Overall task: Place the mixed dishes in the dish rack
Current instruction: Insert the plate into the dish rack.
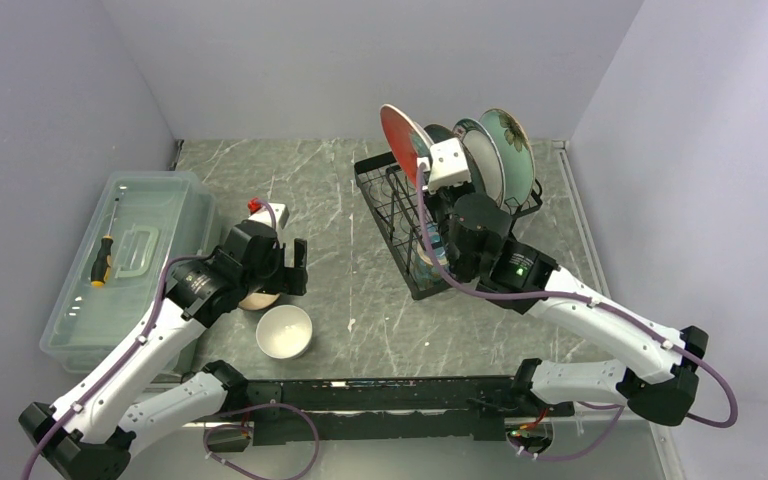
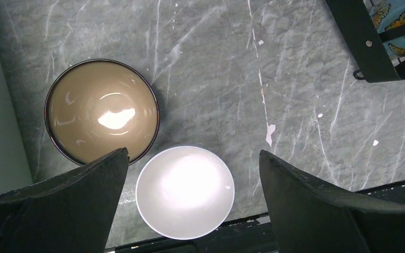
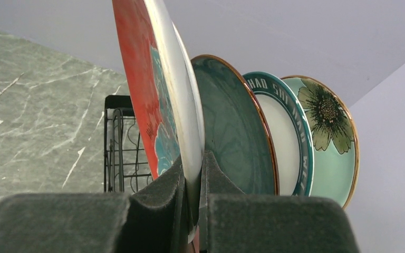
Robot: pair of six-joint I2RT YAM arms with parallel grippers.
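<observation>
My right gripper (image 3: 192,182) (image 1: 438,165) is shut on the rim of the red plate (image 3: 142,89) (image 1: 400,132), held upright over the black wire dish rack (image 1: 397,228) (image 3: 120,150). Behind it in the rack stand a dark teal plate (image 3: 232,132), a white plate with a lettered rim (image 3: 282,137) (image 1: 485,160) and a mint-green flower plate (image 3: 327,132) (image 1: 512,140). My left gripper (image 2: 192,174) (image 1: 282,268) hangs open above the white bowl (image 2: 185,191) (image 1: 284,331). The brown bowl (image 2: 101,109) sits just beside it, touching neither finger.
A clear plastic box (image 1: 150,200) with a screwdriver (image 1: 102,262) lies at the left. A blue butterfly-patterned mug (image 2: 401,23) sits in the rack's basket. The arms' black base rail (image 1: 390,395) runs along the near edge, close to the white bowl.
</observation>
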